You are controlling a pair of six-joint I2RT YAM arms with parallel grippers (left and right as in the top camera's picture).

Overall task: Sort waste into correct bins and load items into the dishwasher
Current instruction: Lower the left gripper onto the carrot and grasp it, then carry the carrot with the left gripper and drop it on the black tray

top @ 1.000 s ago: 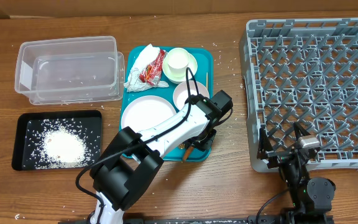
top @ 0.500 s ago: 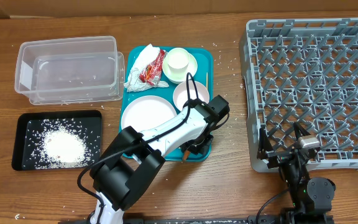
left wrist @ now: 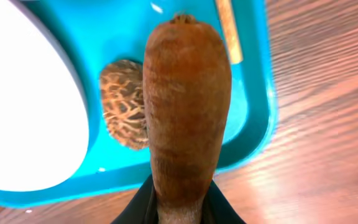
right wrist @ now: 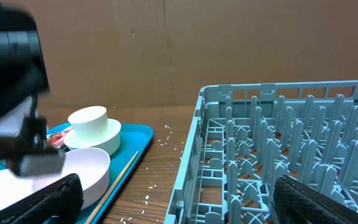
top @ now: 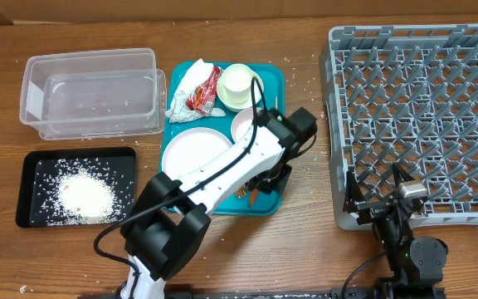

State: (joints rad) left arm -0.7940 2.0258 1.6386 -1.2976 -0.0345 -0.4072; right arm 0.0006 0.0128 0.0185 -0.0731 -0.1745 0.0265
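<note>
Teal tray (top: 277, 76) holds plate (top: 194, 154), bowls (top: 243, 124), cup (top: 237, 80), napkin (top: 184, 88), wrapper (top: 203, 94); black tray (top: 30, 164) holds rice (top: 80, 193). Left gripper (left wrist: 179, 208) clamps carrot (left wrist: 185, 106); right gripper (right wrist: 178, 202) gapes wide over grey dish rack.

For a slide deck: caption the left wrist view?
Left gripper holds small orange carrot-like stick over teal tray bearing brown lumpy food piece.

Left gripper (left wrist: 180, 208) tight on carrot stick (left wrist: 185, 106); right gripper (right wrist: 179, 202) seemingly wide.
</note>
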